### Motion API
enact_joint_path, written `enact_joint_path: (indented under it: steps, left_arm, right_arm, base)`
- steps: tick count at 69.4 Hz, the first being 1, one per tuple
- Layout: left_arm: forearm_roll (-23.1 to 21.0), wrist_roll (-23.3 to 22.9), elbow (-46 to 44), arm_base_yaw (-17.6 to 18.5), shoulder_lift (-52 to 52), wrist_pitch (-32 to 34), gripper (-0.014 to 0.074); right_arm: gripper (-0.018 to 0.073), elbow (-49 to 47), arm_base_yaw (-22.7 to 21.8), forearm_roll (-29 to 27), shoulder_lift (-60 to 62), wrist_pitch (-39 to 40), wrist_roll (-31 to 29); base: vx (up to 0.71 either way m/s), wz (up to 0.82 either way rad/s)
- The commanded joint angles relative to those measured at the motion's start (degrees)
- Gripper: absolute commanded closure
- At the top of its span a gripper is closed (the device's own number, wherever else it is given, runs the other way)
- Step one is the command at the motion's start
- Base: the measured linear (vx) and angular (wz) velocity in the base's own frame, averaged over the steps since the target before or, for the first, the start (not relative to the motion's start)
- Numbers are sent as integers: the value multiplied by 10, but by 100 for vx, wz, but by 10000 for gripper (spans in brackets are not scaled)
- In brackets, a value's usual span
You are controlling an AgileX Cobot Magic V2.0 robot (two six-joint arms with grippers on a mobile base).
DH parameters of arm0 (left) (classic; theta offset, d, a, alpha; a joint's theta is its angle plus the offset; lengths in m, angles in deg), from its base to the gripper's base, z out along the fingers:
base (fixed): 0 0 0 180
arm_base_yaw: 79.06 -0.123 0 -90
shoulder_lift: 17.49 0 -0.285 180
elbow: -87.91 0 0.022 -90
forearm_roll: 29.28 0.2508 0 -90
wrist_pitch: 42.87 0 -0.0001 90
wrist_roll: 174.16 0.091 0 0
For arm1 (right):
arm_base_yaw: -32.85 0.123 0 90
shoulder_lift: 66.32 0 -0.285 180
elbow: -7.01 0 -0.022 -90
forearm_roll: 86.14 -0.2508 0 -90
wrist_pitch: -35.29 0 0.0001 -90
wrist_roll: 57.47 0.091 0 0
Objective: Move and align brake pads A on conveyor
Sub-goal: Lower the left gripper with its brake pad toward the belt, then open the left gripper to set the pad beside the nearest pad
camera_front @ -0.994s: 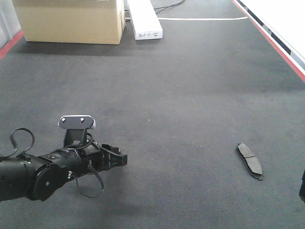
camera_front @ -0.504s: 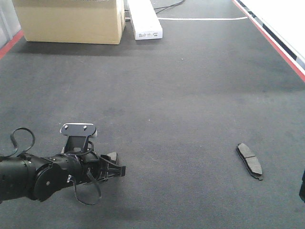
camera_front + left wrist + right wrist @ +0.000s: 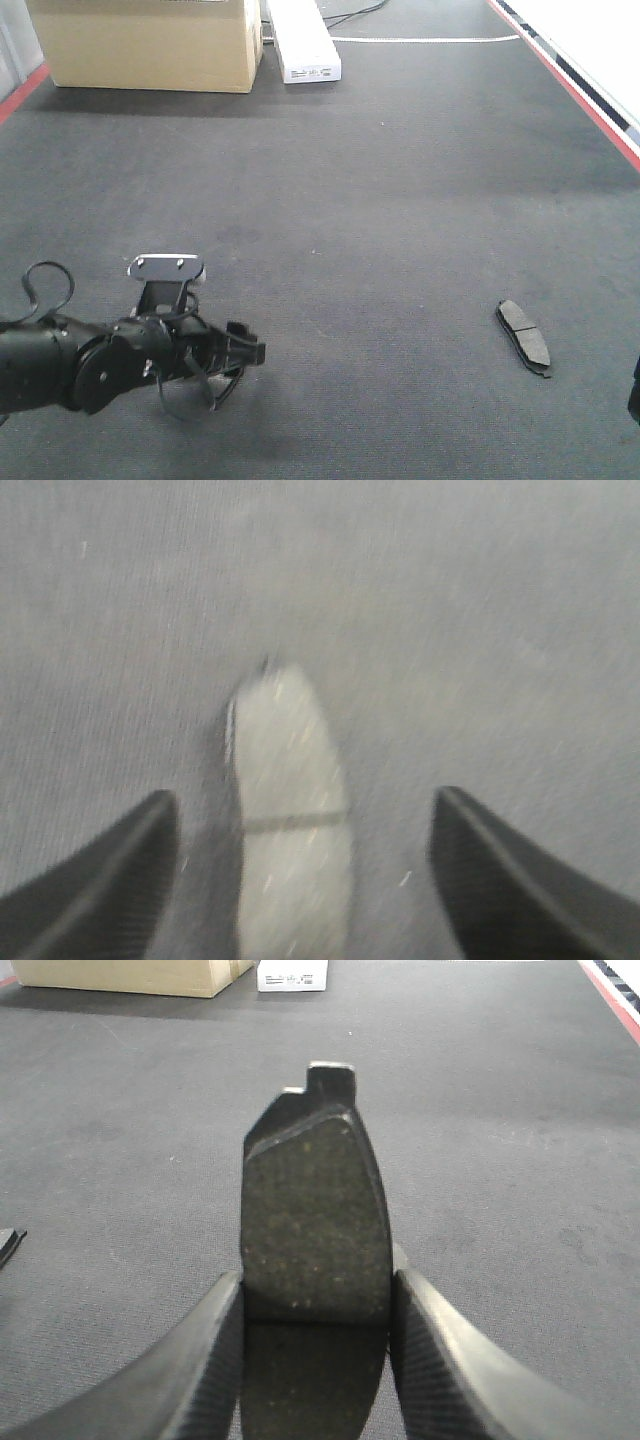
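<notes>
Early in the job, by the look of it: no two pads lined up anywhere in view. Left gripper [image 3: 300, 880] spread wide and low over the conveyor [image 3: 400, 200], one pale-looking brake pad [image 3: 290, 810] flat on the belt between the fingers, nearer the left one, ungrasped. Right gripper [image 3: 315, 1350] clamped on a second pad [image 3: 315, 1230], held clear of the belt. A third pad [image 3: 524, 337] alone on the belt, well apart from the left gripper. Fourth pad not identifiable. Placing apparently already under way.

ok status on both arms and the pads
Left gripper open over a pad. Right gripper shut on a pad. Third pad loose on belt.
</notes>
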Motion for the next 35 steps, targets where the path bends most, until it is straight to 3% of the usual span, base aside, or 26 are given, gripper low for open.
enact_joint_path:
  steps: [1, 12, 17, 35]
  left_arm:
    - [-5, -7, -41, 2, 18, -10, 34]
    - [-1, -5, -94, 2, 33, -84, 38]
    - [13, -5, -107, 0, 53, -88, 38]
    - [95, -6, -117, 0, 189, -121, 88]
  right_arm:
    - [563, -18, -2, 3, -3, 56, -7]
    - [563, -18, -2, 3, -3, 56, -7]
    - [563, -18, -2, 3, -3, 56, -7]
    - [563, -18, -2, 3, -3, 56, -7]
  base:
    - [0, 0]
    - [0, 0]
    - [0, 0]
    - [0, 0]
